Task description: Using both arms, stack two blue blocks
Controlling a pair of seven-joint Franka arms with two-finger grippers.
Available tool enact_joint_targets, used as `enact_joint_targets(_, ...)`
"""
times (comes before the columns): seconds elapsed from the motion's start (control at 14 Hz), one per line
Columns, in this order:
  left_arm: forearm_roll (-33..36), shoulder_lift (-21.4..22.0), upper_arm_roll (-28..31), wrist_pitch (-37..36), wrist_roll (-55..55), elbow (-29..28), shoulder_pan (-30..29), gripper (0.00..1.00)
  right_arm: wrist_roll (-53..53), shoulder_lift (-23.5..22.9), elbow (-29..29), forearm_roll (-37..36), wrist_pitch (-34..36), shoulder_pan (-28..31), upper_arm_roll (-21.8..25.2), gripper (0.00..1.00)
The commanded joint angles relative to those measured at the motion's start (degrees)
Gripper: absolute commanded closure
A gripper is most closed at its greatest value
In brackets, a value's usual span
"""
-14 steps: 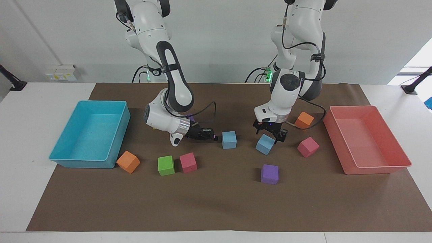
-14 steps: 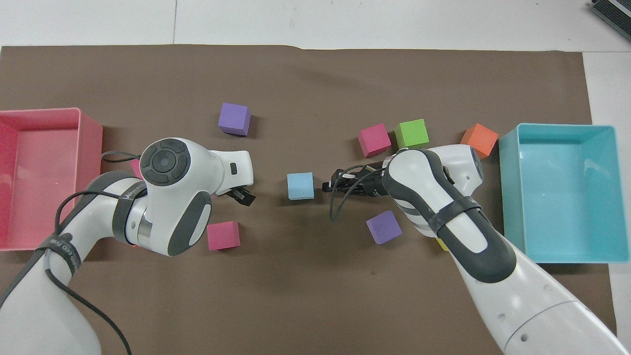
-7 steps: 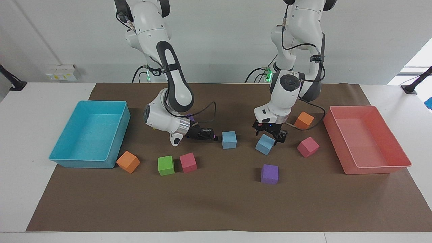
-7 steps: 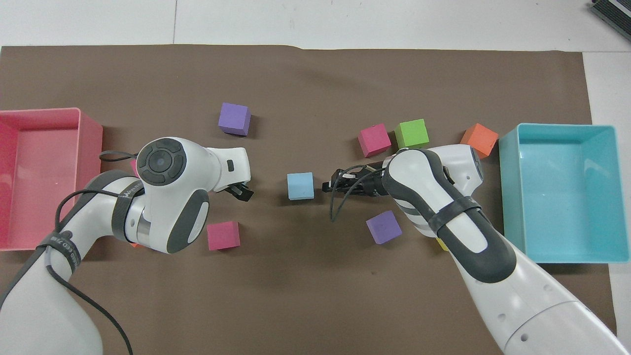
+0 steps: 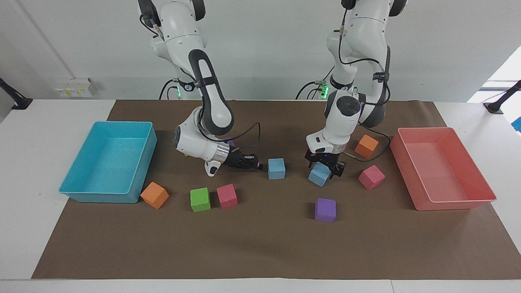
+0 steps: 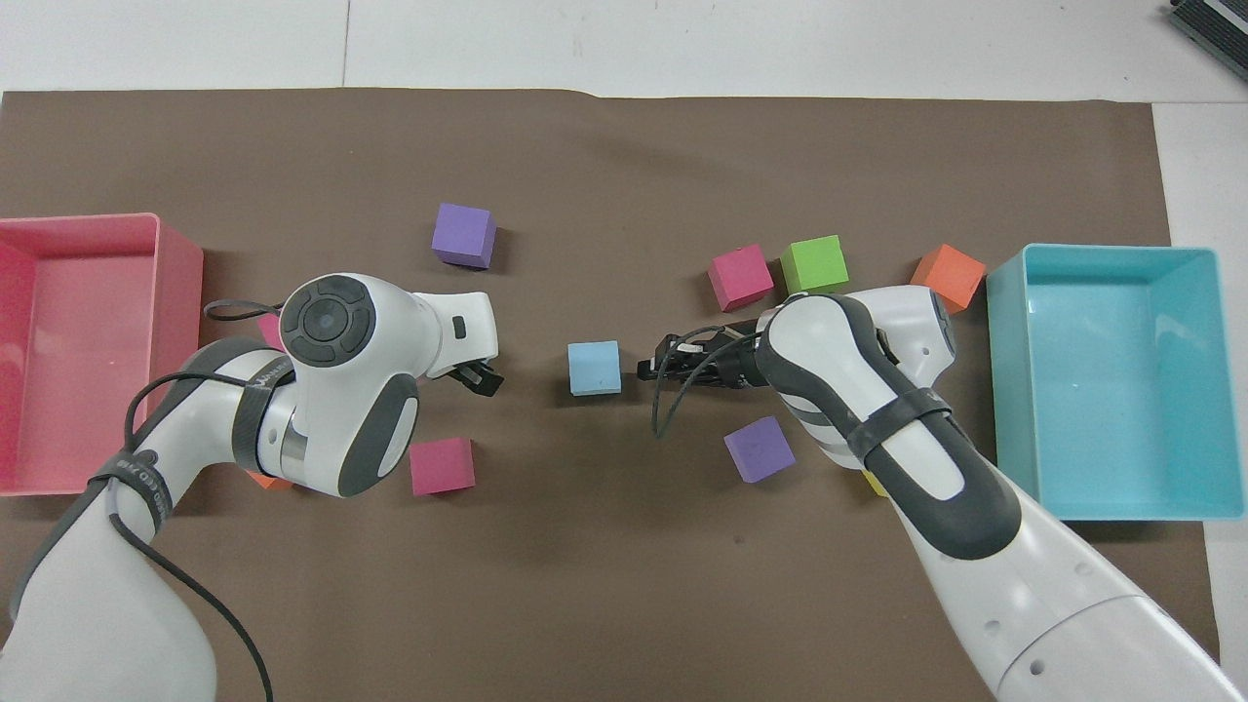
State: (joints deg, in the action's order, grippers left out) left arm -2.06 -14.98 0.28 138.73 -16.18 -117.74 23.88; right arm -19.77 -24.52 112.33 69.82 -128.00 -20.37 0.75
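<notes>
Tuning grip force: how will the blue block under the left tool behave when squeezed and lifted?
The blue block looks like matte foam, so probably light and slightly compressible. The matte faces likely resist slipping. Flat sides: unlikely to roll, though it already sits turned under the left tool, so it may twist.

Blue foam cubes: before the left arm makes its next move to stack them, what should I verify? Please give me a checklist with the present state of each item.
1. Left claw is down around the small sky-blue foam cube at its end of the table: ok.
2. Firm hold on that cube: cannot tell.
3. Top of the second sky-blue foam cube is free: ok.
4. Right claw out of the way: ok, it lies low beside the second cube, shut and apart from it.
5. Brown paper mat between the two cubes has no other cube on it: ok.
6. Both cubes turned the same way: not ok, the first sits rotated.
</notes>
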Motion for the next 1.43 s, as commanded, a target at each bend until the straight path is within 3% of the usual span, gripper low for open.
enact_joint_targets(0.0,0.3,0.3,0.1,0.7,-0.6,-0.6,-0.2,0.99,0.2,-0.2,-0.5,0.9,1.0,0.7,-0.4,1.00)
enact_joint_targets(0.43,0.3,0.4,0.2,-1.1,0.0,1.3,-0.3,1.00,0.3,-0.2,-0.5,0.8,0.9,0.6,-0.4,1.00)
enact_joint_targets(0.57,0.3,0.6,0.2,-4.8,2.1,3.6,-0.4,1.00,0.2,-0.2,-0.5,0.8,0.9,0.6,-0.4,1.00)
enact_joint_targets(0.86,0.3,0.6,0.2,-15.0,16.5,11.2,0.5,1.00,0.2,-0.2,-0.5,0.8,0.9,0.6,-0.4,1.00)
enact_joint_targets(1.36,-0.3,0.1,-0.5,-16.6,31.0,15.1,4.9,1.00,0.2,-0.2,-0.5,0.8,1.0,0.6,-0.3,1.00)
